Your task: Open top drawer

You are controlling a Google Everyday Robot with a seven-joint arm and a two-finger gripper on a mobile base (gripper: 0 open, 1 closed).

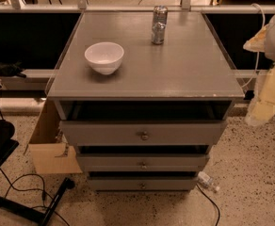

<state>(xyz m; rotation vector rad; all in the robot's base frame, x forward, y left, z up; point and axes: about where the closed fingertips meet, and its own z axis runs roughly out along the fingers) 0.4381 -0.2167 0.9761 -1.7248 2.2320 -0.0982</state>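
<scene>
The grey cabinet sat square in the middle of the frame, and there was the top drawer just under the tabletop, the widest front of the three, its small round knob dead centre. A dark gap showed between the tabletop and that front, and the front stood nearer the camera than the two lower drawers beneath it.

On top, a white bowl rested left of centre, and a silver can stood upright towards the back edge, well apart from the bowl.

At the right edge of the frame, a pale arm hung beside the cabinet, touching nothing on it. The gripper itself was in frame, fully open.

Down at lower left, a cardboard box leaned against the cabinet's side. A plastic bottle lay on the speckled floor at lower right, near the bottom drawer.
</scene>
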